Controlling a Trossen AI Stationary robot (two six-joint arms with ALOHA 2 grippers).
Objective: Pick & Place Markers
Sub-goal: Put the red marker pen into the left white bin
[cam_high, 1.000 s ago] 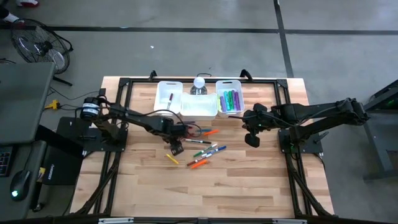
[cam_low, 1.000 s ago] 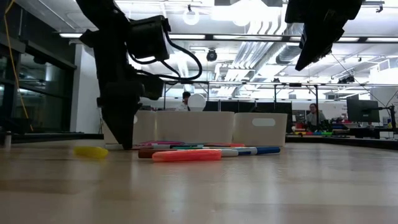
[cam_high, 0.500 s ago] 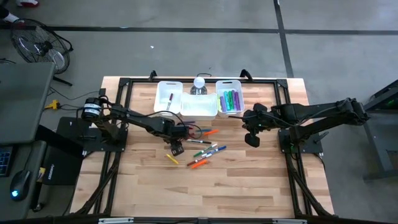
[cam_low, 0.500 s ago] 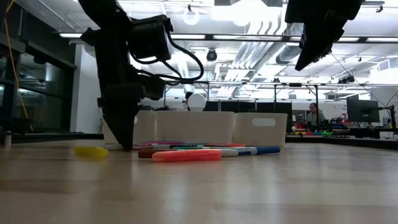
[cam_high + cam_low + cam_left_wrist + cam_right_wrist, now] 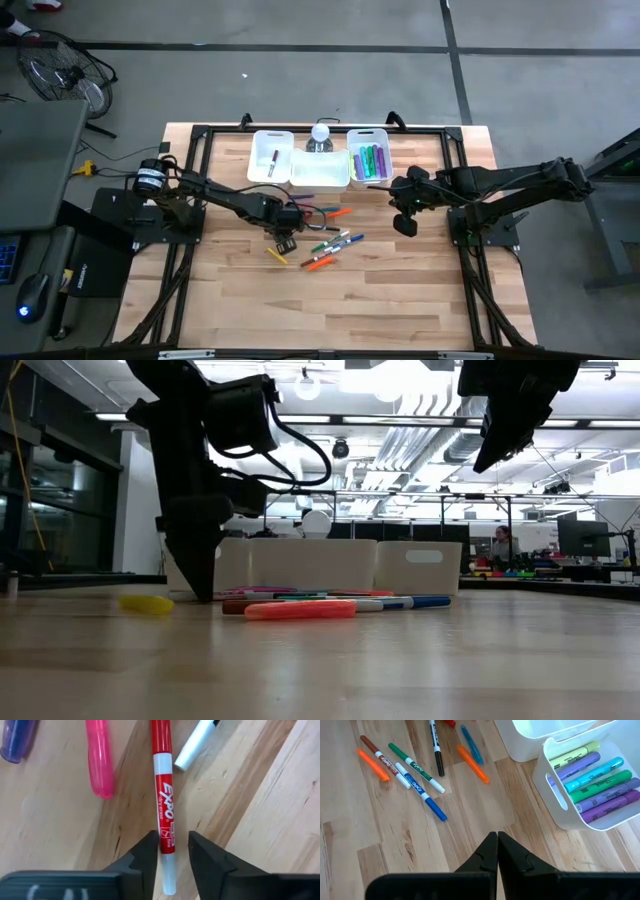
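The left end effector (image 5: 170, 851) is down at the wooden surface (image 5: 400, 300), its two fingers a little apart and straddling a red marker (image 5: 164, 805) — whether they already press its barrel cannot be told. The marker lies flat between the fingertips, its long axis running straight ahead, away from the wrist. A pink marker (image 5: 99, 760) lies just beside it. The left arm is plainly the nearer one — the right end effector (image 5: 497, 852) hangs pressed together above the surface, near a white bin of markers (image 5: 592, 780).

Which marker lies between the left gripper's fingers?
The red marker with the white end; the left gripper straddles it, while the pink marker lies aside.
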